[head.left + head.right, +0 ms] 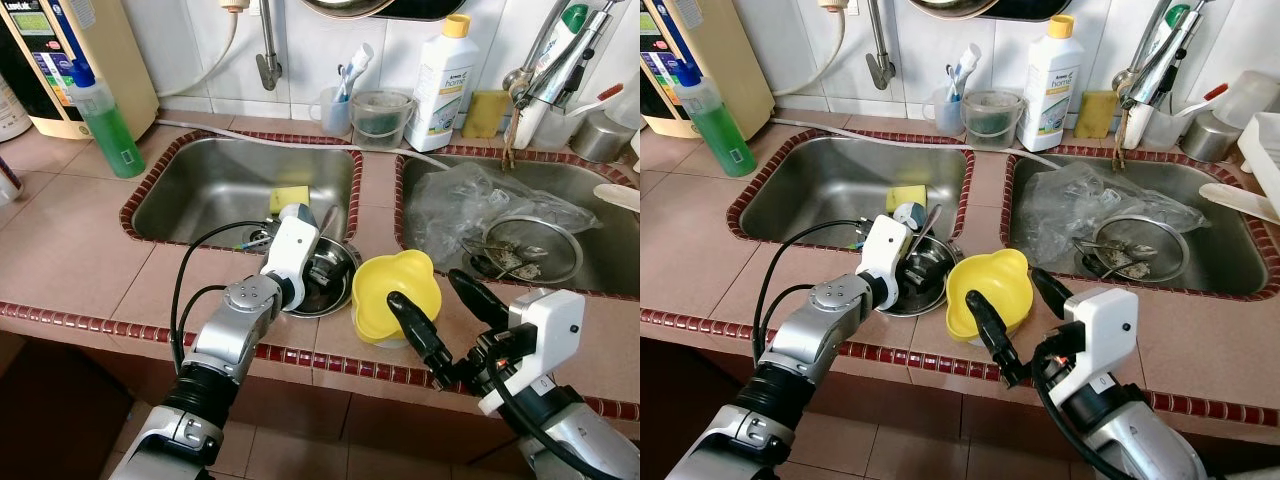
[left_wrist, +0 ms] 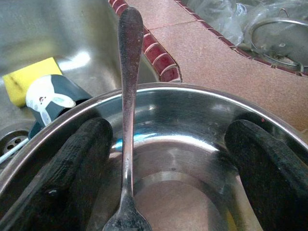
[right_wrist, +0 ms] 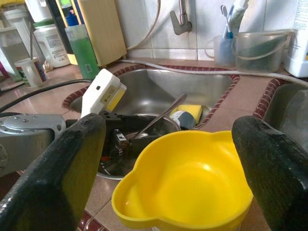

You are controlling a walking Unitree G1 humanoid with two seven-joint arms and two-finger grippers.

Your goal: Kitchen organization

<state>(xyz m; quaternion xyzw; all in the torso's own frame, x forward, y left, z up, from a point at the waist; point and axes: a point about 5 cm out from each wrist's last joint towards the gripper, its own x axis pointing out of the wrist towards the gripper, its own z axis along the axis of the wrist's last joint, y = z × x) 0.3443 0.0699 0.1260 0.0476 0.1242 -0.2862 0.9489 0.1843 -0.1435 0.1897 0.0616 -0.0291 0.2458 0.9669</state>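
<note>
A steel bowl [image 1: 335, 292] rests on the tiled ledge at the front corner of the left sink [image 1: 200, 190]. A metal utensil [image 2: 127, 96] leans in it, handle over the rim. My left gripper [image 2: 173, 168] reaches into this bowl, open, its fingers [image 2: 72, 168] spread on either side of the utensil without touching it. Just to the right stands a yellow bowl [image 1: 397, 290], empty. My right gripper [image 1: 428, 290] is open at the yellow bowl, which sits between and just ahead of its fingers [image 3: 57, 183].
A yellow sponge [image 1: 290, 197] and a small panda-print item [image 2: 50, 98] lie in the left sink. The right sink holds a plastic bag [image 1: 480, 200] and a steel strainer [image 1: 530, 245]. A green soap bottle [image 1: 108, 125], a white bottle [image 1: 442, 80] and a tap [image 1: 560, 60] stand along the back.
</note>
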